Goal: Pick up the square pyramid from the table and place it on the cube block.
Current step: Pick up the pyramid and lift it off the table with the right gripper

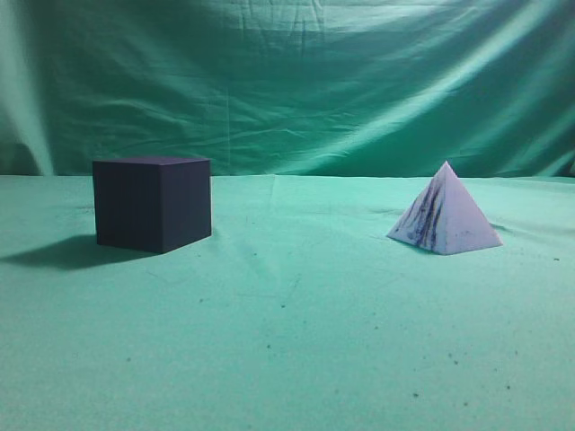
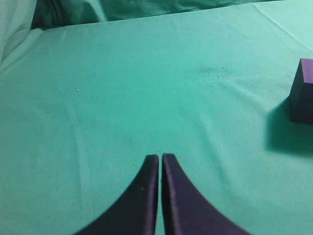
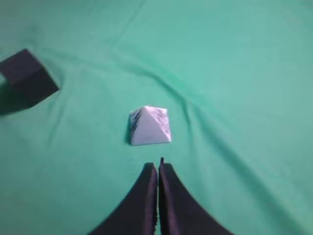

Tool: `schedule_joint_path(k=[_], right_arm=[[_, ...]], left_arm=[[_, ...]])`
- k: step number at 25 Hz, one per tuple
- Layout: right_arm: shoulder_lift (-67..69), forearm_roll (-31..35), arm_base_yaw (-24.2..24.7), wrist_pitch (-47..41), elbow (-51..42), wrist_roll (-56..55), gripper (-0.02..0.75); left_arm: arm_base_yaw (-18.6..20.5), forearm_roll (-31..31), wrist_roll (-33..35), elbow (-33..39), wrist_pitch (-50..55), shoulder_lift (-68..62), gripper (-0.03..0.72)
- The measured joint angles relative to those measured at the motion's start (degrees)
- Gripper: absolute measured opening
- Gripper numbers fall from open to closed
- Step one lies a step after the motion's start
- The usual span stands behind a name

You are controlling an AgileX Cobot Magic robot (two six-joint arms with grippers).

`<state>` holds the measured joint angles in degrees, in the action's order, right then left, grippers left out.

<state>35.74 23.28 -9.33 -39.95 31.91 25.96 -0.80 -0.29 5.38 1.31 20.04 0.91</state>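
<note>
The white square pyramid (image 1: pixel 446 215) with dark streaks stands on the green cloth table (image 1: pixel 296 341) at the right. The dark navy cube block (image 1: pixel 153 203) stands at the left, well apart from it. Neither gripper shows in the exterior view. In the right wrist view my right gripper (image 3: pixel 158 165) is shut and empty, just short of the pyramid (image 3: pixel 149 126), with the cube (image 3: pixel 27 76) at far left. In the left wrist view my left gripper (image 2: pixel 160 156) is shut and empty above bare cloth, with the cube (image 2: pixel 302 96) at the right edge.
A wrinkled green cloth backdrop (image 1: pixel 296 81) hangs behind the table. The cloth on the table (image 3: pixel 230 98) has folds and small dark specks. A wide stretch of cloth lies between cube and pyramid.
</note>
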Motion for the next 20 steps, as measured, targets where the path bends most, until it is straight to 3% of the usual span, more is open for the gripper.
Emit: schedule_joint_path(k=[7, 11, 12, 13, 20], right_arm=[[17.7, -9.3, -13.4, -1.2, 7.9, -5.6, 0.0], [28.8, -13.6, -17.6, -1.3, 13.3, -8.6, 0.0], [31.5, -13.9, -18.2, -1.3, 14.6, -8.9, 0.048], [33.7, -14.0, -18.6, -1.3, 15.7, -8.9, 0.048], [46.8, -14.3, -19.1, -1.0, 21.4, -9.1, 0.58]], left_arm=[[0.0, 0.0, 0.0, 0.0, 0.0, 0.0, 0.0], [0.0, 0.0, 0.0, 0.0, 0.0, 0.0, 0.0], [0.0, 0.0, 0.0, 0.0, 0.0, 0.0, 0.0], [0.0, 0.0, 0.0, 0.0, 0.0, 0.0, 0.0], [0.0, 0.0, 0.0, 0.0, 0.0, 0.0, 0.0]])
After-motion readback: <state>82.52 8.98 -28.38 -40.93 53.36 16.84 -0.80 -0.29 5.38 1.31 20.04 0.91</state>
